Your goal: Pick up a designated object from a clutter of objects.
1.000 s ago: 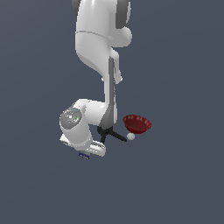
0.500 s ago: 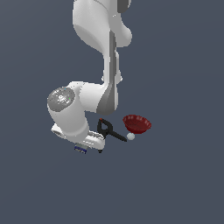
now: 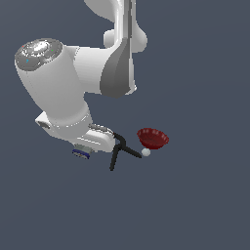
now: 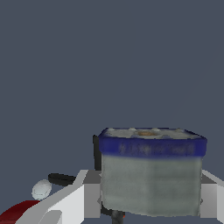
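The designated object, a small grey block with a dark blue edge (image 4: pixel 151 175), sits between my gripper's fingers (image 4: pixel 85 197) and fills much of the wrist view. In the exterior view the block (image 3: pixel 80 153) shows just under the white hand, with my gripper (image 3: pixel 84 149) shut on it and held above the floor. The rest of the clutter lies to the exterior view's right: a black two-armed clamp (image 3: pixel 118 149), a tiny white ball (image 3: pixel 145 152) and a dark red bowl (image 3: pixel 153 138). The block's thin stem is not visible.
In the wrist view the ball (image 4: pixel 41 189), an arm of the clamp (image 4: pixel 61 178) and the bowl's rim (image 4: pixel 17 213) lie beyond the held block. The arm's large white links (image 3: pixel 53 83) fill the upper part of the exterior view. The floor is plain dark grey.
The arm has risen and swung toward the exterior view's left, looming larger, with the block in the gripper. The clamp is now more fully uncovered. Bowl and ball have not moved.
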Robot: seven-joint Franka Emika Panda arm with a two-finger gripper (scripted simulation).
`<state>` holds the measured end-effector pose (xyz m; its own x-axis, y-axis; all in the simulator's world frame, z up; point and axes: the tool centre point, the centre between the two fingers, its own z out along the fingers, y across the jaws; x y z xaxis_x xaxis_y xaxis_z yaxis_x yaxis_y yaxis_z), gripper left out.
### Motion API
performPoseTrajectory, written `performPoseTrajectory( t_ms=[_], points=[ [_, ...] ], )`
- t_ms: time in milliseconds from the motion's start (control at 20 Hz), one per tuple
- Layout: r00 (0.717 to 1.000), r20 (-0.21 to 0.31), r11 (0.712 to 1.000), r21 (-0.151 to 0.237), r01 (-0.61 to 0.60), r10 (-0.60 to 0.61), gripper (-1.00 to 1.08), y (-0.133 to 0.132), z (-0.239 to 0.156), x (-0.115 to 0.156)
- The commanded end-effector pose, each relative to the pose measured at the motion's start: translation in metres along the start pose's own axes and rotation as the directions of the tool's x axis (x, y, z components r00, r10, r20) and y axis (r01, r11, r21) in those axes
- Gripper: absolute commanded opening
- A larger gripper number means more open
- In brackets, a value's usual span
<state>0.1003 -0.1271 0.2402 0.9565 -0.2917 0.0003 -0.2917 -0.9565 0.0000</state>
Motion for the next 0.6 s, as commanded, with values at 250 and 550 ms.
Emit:
performPoseTrajectory(
  t_ms=[250, 550],
  points=[
    [1.0, 0.0, 1.0, 0.0, 0.0, 0.0, -1.0, -0.001, -0.078, 0.003],
    [1.0, 0.0, 1.0, 0.0, 0.001, -0.001, -1.0, -0.002, -0.115, 0.006]
  ],
)
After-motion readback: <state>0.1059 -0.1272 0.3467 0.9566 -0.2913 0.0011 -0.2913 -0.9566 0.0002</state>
